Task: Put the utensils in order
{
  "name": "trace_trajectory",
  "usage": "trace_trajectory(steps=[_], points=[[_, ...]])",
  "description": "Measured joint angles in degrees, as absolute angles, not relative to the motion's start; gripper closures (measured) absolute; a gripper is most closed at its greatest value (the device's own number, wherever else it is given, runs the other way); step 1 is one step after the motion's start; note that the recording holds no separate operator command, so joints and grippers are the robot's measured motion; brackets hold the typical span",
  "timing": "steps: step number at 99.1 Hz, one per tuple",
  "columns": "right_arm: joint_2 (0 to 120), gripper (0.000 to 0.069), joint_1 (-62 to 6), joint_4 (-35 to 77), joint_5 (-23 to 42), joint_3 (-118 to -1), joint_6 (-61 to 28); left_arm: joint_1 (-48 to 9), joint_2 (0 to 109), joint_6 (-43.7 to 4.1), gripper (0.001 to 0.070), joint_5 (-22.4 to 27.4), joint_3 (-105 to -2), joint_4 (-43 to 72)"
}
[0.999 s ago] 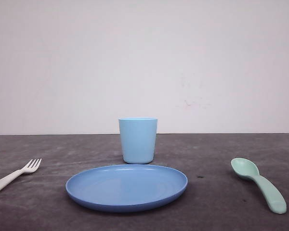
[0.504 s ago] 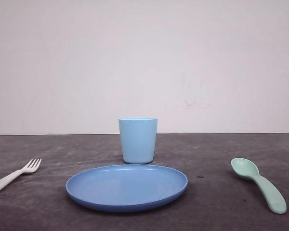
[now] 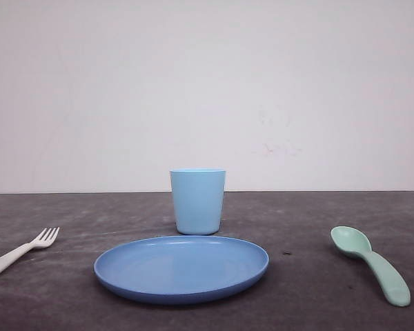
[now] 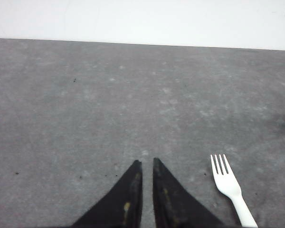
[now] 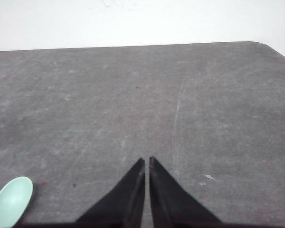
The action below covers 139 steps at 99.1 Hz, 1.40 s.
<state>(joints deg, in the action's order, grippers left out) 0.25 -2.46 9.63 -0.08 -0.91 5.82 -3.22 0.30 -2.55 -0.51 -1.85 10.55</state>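
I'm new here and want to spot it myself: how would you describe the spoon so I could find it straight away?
Start at the round blue plate in the middle of the dark grey table, with the light blue cup standing just behind it. Look to the plate's right: the spoon lies there alone, bowl pointing away from the camera. It is the only mint-green thing, with a thick rounded handle, unlike the slim white fork on the left.

The worktop (image 3: 317,303) is matt dark grey, faintly scuffed and speckled. Plate (image 3: 181,267) and cup (image 3: 197,201) look like smooth, satin blue plastic. The fork (image 4: 229,185) is white plastic; the spoon (image 3: 372,262) seems matt mint plastic.
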Motion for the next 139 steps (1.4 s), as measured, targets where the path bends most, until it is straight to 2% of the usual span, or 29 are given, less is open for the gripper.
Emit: trace_trajectory(steps=[139], points=[[0.25, 0.0674, -2.46, 9.43, -0.38, -0.91, 5.85, -3.22, 0.3, -2.55, 0.0695, -0.51, -1.85, 10.55]])
